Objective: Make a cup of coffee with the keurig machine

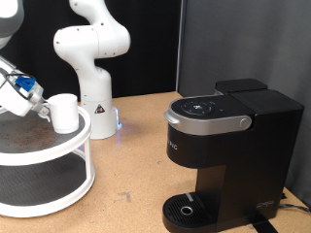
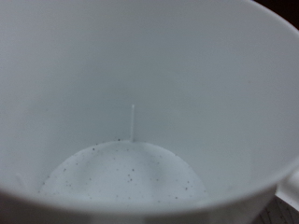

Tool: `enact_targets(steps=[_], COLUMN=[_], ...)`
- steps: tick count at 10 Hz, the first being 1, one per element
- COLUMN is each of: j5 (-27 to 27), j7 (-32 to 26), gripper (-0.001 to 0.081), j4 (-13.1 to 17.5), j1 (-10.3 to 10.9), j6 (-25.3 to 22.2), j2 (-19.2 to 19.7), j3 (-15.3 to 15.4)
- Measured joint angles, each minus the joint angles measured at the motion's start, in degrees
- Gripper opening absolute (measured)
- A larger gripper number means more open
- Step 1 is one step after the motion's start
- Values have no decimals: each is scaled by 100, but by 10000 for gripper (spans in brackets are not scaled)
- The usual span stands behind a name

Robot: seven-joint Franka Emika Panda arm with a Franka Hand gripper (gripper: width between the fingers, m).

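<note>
The cup (image 1: 65,113), a small plain white mug, stands on the top tier of a round white two-tier stand (image 1: 58,155) at the exterior view's left. My gripper (image 1: 39,105) comes in from the left edge and sits right against the cup's left side; its grey fingers can just be made out there. In the wrist view the cup's empty white inside (image 2: 131,121) fills the frame and no fingers show. The keurig machine (image 1: 233,136), black with a grey-trimmed lid down, stands at the right, its round drip base (image 1: 187,208) bare.
A white robot arm (image 1: 92,53) stands on its base at the back, just right of the stand. The wooden table (image 1: 131,184) lies between stand and machine. A dark wall panel rises behind the machine.
</note>
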Motion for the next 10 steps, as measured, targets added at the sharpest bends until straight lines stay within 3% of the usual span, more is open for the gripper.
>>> enact_targets(steps=[1,2,3,7,10], j5=[-16,-36,-58,-33,61], j7=[1,6,22,387,1047], gripper=[238,238,73,74,74], j4=[-9,-15,-18,134,256], j1=[-12,-31,-56,-266,-410], j6=[0,0,-2,-626,-940], j2=[0,0,0,-266,-733], j3=[0,0,1,141,514])
